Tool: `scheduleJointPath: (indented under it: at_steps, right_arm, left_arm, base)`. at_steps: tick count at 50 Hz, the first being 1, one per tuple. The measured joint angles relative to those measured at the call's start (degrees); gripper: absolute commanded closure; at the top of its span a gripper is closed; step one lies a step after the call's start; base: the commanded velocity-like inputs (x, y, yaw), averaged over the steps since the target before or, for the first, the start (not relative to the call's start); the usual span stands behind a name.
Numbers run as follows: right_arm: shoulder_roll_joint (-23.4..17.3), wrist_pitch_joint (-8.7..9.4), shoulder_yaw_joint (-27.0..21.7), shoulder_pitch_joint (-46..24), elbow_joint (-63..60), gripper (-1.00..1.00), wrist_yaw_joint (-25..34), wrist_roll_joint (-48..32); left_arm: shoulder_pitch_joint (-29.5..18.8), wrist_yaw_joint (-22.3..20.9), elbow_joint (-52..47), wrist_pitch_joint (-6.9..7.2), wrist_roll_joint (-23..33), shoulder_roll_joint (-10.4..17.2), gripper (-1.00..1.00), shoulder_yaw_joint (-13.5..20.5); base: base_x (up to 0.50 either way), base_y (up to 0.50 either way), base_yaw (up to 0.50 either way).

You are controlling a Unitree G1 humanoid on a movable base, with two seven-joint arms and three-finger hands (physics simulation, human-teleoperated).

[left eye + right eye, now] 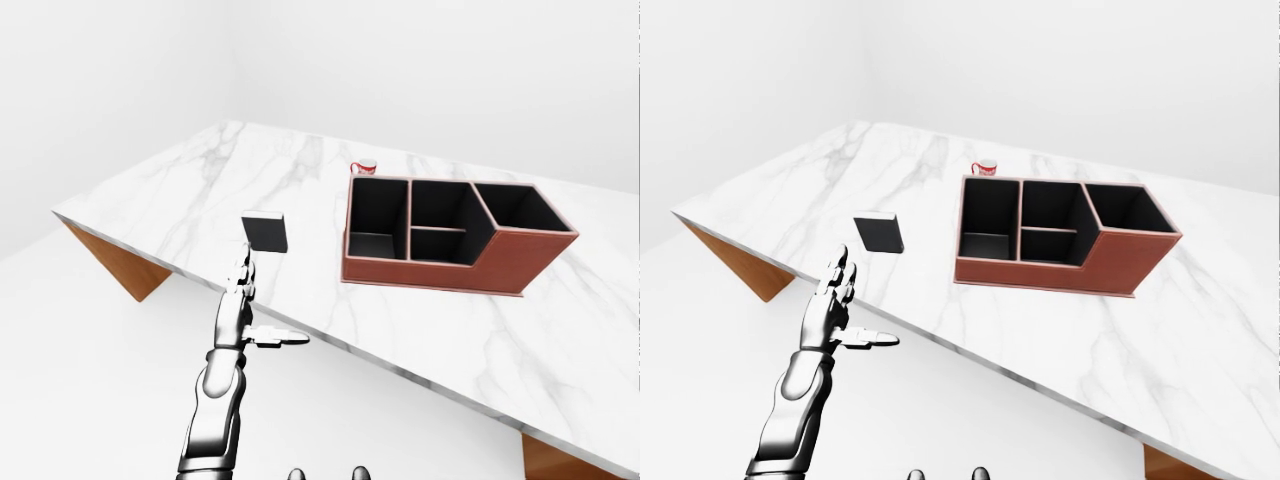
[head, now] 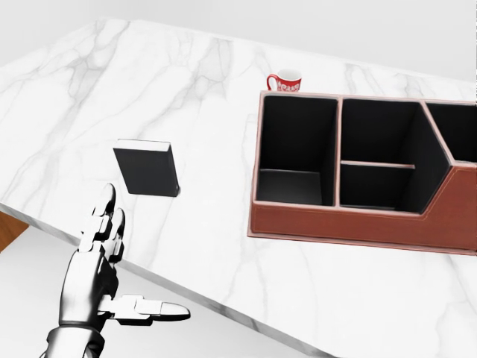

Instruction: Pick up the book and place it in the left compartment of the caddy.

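White marble table [image 2: 223,246] is carrying the untouched book [image 2: 147,170] at 9 o'clock of the caddy [image 2: 358,216]; we are holding our left hand [image 2: 100,261] spread, grasping nothing, everything remaining.

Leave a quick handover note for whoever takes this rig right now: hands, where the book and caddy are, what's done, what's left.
Left hand: open, empty, raised off the table's near edge, just below the book in the head view.
Right hand: not in view.
Book: standing upright on the marble, untouched, left of the caddy.
Caddy: left compartment empty; red mug stands beyond it.
Done: nothing grasped yet.
Left: reach, grip the book, carry it right, drop it in the left compartment.
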Motion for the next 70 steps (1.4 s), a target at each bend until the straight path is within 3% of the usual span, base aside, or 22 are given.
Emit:
scheduleJointPath:
  at_steps: [16,70]
  right_arm:
    - [0.0,0.00,0.0,0.0,-0.1,-1.00,0.0,0.2]
    - [0.6,0.00,0.0,0.3,-0.7,-1.00,1.1,-0.7]
  left_arm:
    - [-0.1,-0.2,0.3,0.00,0.0,0.0,-1.00,0.0]
    - [0.1,0.0,0.0,0.00,0.5,0.0,-1.00,-0.1]
  base:
    - [0.10,-0.21,0.00]
    - [0.00,0.00,0.00]
